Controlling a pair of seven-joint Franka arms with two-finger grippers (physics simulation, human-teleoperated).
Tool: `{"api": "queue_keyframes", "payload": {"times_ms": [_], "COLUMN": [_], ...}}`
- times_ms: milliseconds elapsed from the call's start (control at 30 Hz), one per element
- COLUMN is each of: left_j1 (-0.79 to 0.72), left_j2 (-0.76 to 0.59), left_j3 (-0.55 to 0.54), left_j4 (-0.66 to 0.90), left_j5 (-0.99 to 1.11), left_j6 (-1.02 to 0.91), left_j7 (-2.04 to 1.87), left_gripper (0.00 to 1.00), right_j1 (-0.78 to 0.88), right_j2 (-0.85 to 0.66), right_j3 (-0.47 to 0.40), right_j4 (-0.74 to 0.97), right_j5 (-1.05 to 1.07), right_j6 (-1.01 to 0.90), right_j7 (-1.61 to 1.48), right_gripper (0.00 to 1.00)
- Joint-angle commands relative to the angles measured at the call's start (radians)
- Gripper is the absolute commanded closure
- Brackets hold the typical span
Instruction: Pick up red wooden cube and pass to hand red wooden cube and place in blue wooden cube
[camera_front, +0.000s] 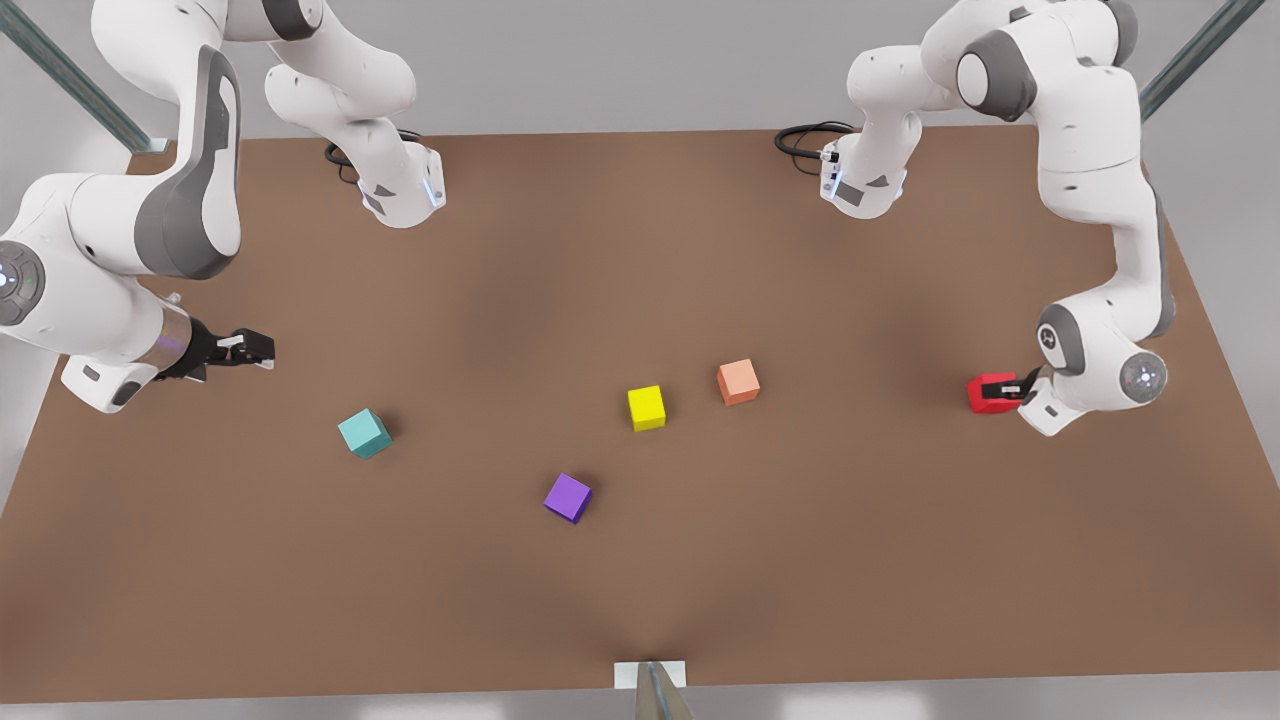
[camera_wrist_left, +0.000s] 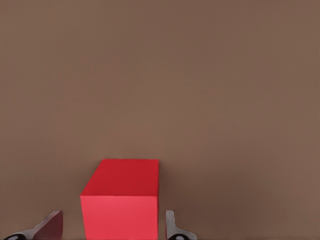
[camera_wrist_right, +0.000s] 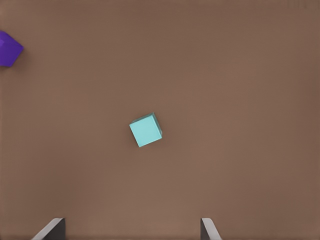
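Counting five cubes on my table, one per colour, no writing anywhere | purple cube nearest | blue wooden cube | yellow cube | red wooden cube, front view's right, between left gripper fingers, one side gapped | salmon cube | right gripper spread wide above table.

On the brown table we note five cubes: teal blue wooden cube, purple, yellow, salmon, and red wooden cube at the front view's right.
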Motion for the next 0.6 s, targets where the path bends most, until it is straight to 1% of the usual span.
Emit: {"api": "queue_keyframes", "payload": {"times_ms": [0, 100, 133, 567], "left_j1": [0.003, 0.004, 0.003, 0.001], "left_j2": [0.007, 0.026, 0.029, 0.086], "left_j3": [0.002, 0.0, 0.0, -0.009], "left_j4": [-0.001, -0.001, -0.001, 0.002], "left_j5": [-0.001, -0.001, -0.001, -0.028], "left_j6": [0.026, 0.026, 0.018, 0.06], "left_j7": [0.237, 0.225, 0.136, 0.131], "left_gripper": [0.0, 0.0, 0.0, 0.0], "right_j1": [0.0, 0.0, 0.0, 0.0], "right_j2": [-0.001, -0.001, -0.001, -0.001], "right_j3": [-0.001, 0.001, 0.001, 0.001], "right_j4": [0.0, 0.0, 0.0, -0.001], "right_j5": [0.001, 0.001, 0.003, 0.003], "right_j6": [0.001, 0.001, 0.001, 0.001], "right_j7": [-0.023, -0.023, -0.023, -0.025], "right_gripper": [0.0, 0.0, 0.0, 0.0]}}
